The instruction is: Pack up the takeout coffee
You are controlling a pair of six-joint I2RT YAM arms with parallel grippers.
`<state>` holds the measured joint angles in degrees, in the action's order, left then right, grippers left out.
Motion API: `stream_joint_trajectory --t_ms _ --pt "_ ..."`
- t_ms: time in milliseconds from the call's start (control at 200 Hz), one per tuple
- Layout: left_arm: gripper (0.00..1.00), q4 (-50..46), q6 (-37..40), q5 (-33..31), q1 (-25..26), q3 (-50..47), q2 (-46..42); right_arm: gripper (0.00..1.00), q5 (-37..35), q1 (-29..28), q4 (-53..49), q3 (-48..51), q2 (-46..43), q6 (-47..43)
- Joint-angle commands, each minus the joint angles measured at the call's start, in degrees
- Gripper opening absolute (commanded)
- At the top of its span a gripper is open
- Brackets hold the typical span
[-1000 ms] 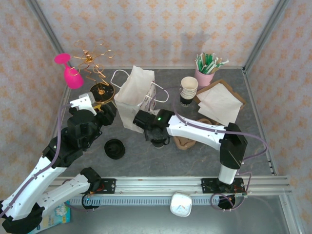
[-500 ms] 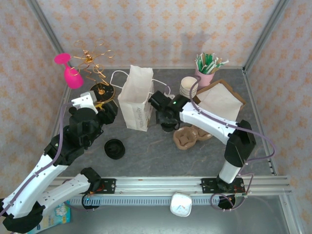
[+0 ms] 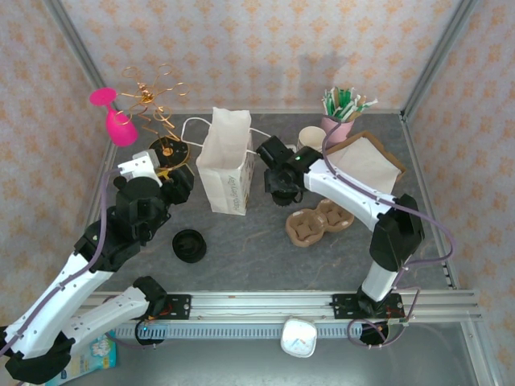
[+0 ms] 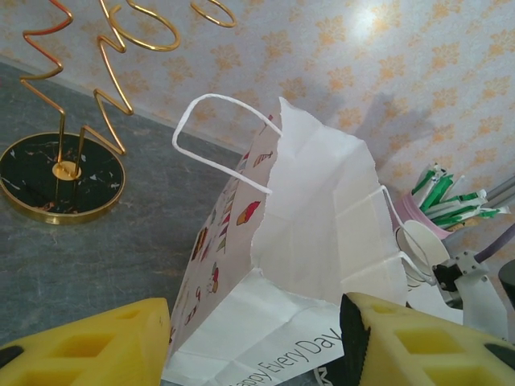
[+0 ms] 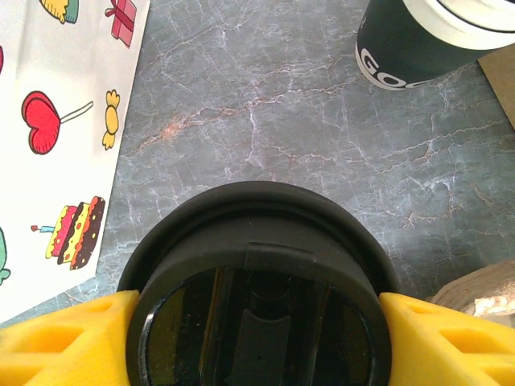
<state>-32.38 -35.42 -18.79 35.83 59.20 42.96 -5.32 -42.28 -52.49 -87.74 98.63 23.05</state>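
Black plastic filled the space between the yellow fingers of the right tool (image 5: pixel 257 338): it was pinching the takeout coffee (image 5: pixel 261 322) by its sides just under the lid, with the cup upright. The paper bag (image 3: pixel 225 165) stood just to that tool's left, with its printed side wall close by but apart from the cup, and the stack of cups (image 5: pixel 434 40) sat ahead and to its right. I judged the cup to be clear of the tabletop (image 5: pixel 265 121), though I could not tell by how much.

The left tool (image 4: pixel 253 346) was spread with nothing pinched. The bag stood just ahead of its fingers, mouth open upward, and one looped handle (image 4: pixel 211 153) leaned toward that tool.

As I read it, the step in hand was carrying the cup over the rim and down into the bag. To do it well I wanted to raise the cup above the bag's top edge before moving sideways, because a light bag would tip or slide if nudged. I meant to keep the cup vertical, come down through the middle of the mouth clear of both handles, and open the fingers only once the base had settled. Bringing the left tool up to steady the near wall looked sensible.
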Motion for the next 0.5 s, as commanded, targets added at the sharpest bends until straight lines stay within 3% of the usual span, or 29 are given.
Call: stream_joint_trajectory --t_ms 0,495 --pt "0.58 -0.8 1.5 -2.4 -0.4 1.3 1.0 0.72 -0.6 1.6 0.9 0.3 -0.2 -1.4" --pt "0.59 2.4 1.2 -2.3 -0.8 0.4 6.5 0.72 0.5 8.1 3.0 2.3 1.5 -4.0"
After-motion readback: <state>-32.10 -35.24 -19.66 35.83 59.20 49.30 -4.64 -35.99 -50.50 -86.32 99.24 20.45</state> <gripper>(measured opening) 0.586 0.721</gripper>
